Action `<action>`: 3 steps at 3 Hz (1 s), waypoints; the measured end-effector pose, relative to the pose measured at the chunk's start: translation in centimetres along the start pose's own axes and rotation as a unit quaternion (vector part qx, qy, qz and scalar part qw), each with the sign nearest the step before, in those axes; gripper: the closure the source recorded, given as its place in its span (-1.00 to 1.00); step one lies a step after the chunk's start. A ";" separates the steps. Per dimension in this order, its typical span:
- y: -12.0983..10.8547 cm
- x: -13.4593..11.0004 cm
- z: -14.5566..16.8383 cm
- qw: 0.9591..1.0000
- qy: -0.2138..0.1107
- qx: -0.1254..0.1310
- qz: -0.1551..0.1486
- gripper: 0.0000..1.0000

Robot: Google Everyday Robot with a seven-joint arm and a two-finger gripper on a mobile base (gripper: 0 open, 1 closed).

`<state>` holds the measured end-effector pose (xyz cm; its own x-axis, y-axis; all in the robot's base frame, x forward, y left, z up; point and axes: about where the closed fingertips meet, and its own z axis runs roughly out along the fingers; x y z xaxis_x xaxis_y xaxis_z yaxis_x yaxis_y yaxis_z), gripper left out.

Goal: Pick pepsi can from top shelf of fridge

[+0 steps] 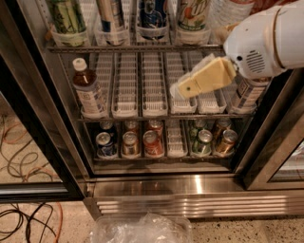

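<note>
The fridge (190,187) stands with its door open in the camera view. The top shelf (133,48) runs across the upper edge, with drinks standing behind clear front stops. The pepsi can (153,13), dark blue with white markings, stands in the middle lane, its top cut off by the picture's edge. A slim blue-and-silver can (112,16) is to its left and a white-and-green 7UP can (194,13) to its right. My cream-coloured gripper (179,89) hangs in front of the middle shelf, below and right of the pepsi can and apart from it. It holds nothing I can see.
White ribbed lane trays (126,85) fill the middle shelf, with a brown bottle (88,90) at the left and another bottle (247,92) at the right behind my arm. Several cans (152,142) stand on the bottom shelf. A clear plastic bag (142,230) and cables (23,142) lie on the floor.
</note>
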<state>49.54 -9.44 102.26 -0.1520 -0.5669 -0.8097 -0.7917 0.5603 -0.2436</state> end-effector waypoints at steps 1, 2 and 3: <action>-1.4 -1.9 -0.1 0.999 -0.030 0.032 0.003 -1.00; -1.4 -1.9 -0.1 0.999 -0.030 0.032 0.003 -1.00; -0.4 -0.8 1.3 0.999 -0.037 0.025 0.009 -1.00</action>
<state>50.74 -8.44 102.31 -0.1208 -0.5115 -0.8508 -0.7583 0.6006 -0.2534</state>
